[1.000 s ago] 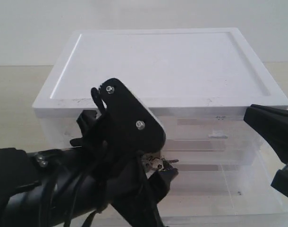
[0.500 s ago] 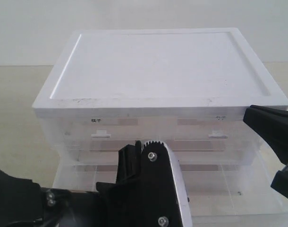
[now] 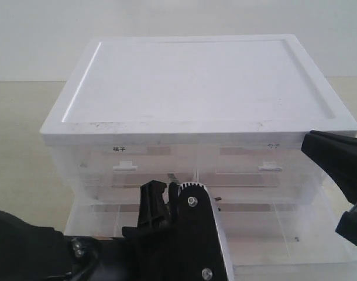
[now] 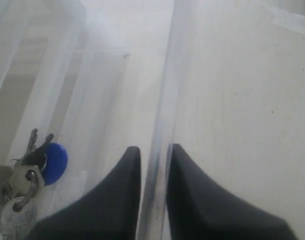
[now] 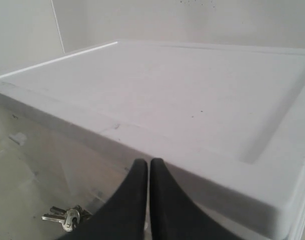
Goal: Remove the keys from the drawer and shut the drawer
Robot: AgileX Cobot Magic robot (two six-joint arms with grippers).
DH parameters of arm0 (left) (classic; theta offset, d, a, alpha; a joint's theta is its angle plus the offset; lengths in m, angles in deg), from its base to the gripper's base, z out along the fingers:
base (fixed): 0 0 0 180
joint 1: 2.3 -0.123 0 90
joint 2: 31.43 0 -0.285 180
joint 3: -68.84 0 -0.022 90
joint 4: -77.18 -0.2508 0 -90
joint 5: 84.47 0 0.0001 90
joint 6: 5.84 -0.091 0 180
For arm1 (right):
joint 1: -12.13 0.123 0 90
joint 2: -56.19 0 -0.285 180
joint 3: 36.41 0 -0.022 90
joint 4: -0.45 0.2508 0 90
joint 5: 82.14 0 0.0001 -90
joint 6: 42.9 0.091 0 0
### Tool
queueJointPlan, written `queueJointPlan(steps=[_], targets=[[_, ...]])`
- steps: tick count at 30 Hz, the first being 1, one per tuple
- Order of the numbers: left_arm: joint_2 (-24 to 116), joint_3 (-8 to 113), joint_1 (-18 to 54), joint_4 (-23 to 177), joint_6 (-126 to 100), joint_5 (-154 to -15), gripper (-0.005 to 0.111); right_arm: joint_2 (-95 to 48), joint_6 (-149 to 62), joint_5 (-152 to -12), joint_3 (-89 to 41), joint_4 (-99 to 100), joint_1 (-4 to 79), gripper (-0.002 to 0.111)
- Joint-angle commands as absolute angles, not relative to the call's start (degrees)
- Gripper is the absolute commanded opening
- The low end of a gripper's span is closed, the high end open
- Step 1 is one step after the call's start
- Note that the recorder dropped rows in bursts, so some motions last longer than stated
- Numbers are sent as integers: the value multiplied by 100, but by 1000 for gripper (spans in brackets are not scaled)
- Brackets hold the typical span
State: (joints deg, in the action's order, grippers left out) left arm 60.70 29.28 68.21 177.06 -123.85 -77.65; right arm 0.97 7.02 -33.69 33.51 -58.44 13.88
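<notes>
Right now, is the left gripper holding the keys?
No, the keys lie off to one side of the left gripper, clear of both its fingers.

Left arm (image 3: pixel 187 243): no longer rising in front of the cabinet (image 3: pixel 196 82); it is now sitting low at the bottom of the exterior view, its wrist showing a white edge.
Left half-width drawer handle (image 3: pixel 124 165): showing again, uncovered by the arm.
Keys (image 4: pixel 30 182): still lying in the drawer; now beside the left gripper (image 4: pixel 153 148), clear of its narrowly parted fingers.
</notes>
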Motion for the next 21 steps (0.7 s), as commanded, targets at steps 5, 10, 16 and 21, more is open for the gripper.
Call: queueJointPlan(steps=[5,10,16,21], targets=[[6017,2894,6821,17713,-12430,-8144,5,79,713,-3392,3319,-5860,1391,0],[5737,2755,6821,17713,-12539,-8709,5,79,713,-3392,3319,-5860,1391,0],[5367,2438,6821,17713,-12490,-8696,5,79,713,-3392,3319,-5860,1391,0],[5341,2434,6821,17713,-12239,-8799,5,79,713,-3392,3319,-5849,1391,0]])
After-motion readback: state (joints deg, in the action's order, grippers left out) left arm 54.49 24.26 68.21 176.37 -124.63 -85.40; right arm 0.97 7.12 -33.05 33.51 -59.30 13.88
